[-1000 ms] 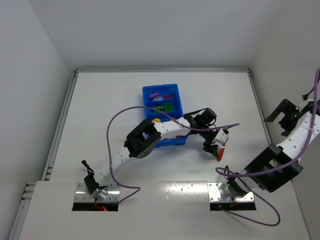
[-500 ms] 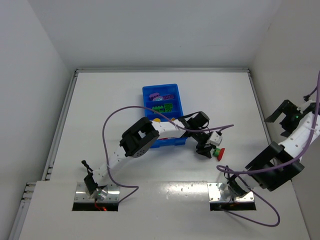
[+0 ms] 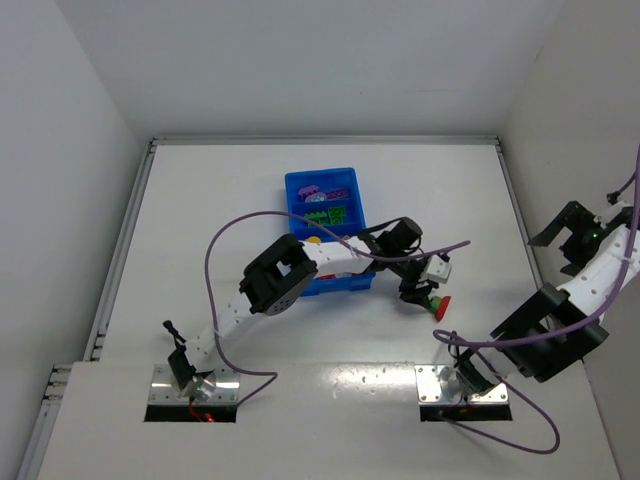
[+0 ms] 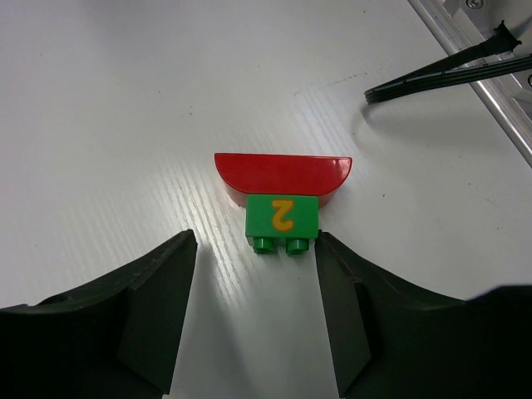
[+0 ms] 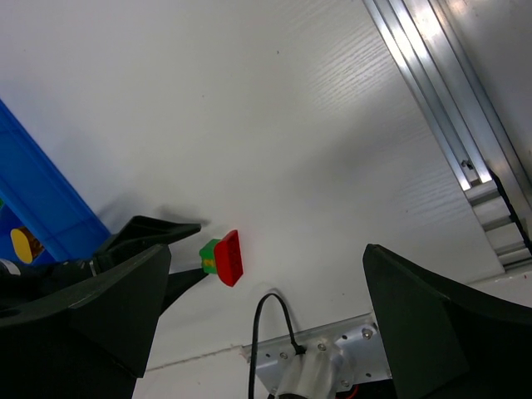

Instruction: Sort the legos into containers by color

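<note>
A green lego point(image 4: 283, 218) with a yellow "2" lies on the white table against a red half-round lego point(image 4: 283, 173). Both lie just beyond the tips of my left gripper point(image 4: 255, 249), which is open with nothing between its fingers. From above, the pair point(image 3: 438, 303) sits right of the blue tray point(image 3: 350, 282), and the left gripper point(image 3: 416, 294) is beside it. The tray's containers hold purple point(image 3: 310, 192), green point(image 3: 336, 213) and yellow point(image 3: 313, 240) legos. My right gripper point(image 3: 565, 225) hangs open high at the right, far from the red lego point(image 5: 229, 258).
A black cable point(image 4: 440, 75) and an aluminium rail point(image 4: 503, 100) lie beyond the pair. The right arm's base plate point(image 5: 332, 357) and its cable point(image 5: 270, 332) sit near the front edge. A purple cable point(image 3: 230, 240) loops over the left arm.
The left gripper drew back a little towards the tray and narrowed slightly, uncovering the green lego next to the red one. The right arm barely shifted.
</note>
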Available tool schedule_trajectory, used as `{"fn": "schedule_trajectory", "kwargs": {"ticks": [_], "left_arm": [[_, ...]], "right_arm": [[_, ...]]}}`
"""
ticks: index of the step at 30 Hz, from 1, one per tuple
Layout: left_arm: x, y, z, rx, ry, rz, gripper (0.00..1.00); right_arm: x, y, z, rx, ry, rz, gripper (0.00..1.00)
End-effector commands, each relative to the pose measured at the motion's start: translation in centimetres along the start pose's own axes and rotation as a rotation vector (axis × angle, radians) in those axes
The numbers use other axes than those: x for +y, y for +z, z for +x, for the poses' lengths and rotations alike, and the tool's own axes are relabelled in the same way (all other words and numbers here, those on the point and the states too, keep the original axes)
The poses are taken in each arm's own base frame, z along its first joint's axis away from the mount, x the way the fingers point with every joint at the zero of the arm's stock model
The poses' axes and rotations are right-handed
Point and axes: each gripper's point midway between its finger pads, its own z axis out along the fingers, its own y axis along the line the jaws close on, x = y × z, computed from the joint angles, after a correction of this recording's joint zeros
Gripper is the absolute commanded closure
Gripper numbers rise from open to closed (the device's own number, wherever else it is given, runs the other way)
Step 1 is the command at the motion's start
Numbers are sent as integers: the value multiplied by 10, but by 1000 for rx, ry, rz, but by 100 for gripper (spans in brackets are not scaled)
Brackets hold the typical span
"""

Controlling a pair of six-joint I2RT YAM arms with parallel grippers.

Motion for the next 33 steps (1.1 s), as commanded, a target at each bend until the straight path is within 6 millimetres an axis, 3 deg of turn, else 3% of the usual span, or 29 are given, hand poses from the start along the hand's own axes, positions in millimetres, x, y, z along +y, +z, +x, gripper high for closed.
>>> {"fn": "schedule_trajectory", "kwargs": {"ticks": [1, 10, 23, 27, 30, 32, 33], "left_arm": [[2, 5, -27, -51, 64, 5, 35], [-11, 12, -27, -41, 59, 40, 35], [-24, 19, -25, -36, 49, 72, 50], [-28, 25, -21, -25, 36, 77, 59], [-36, 23, -14, -12, -7, 85, 73], [-33, 18, -30, -47, 4, 54, 82], [-41, 16, -17, -29, -34, 43, 84]], "right_arm": [[5, -7, -7, -31, -30, -19, 0], [2, -8, -7, -34, -31, -15, 0], [3, -6, -5, -20, -32, -27, 0], [3, -6, -3, -12, -37, -28, 0], [4, -6, -3, -14, -46, -39, 0], [4, -7, -1, -6, -54, -40, 0], [6, -7, -2, -9, -54, -52, 0]]}}
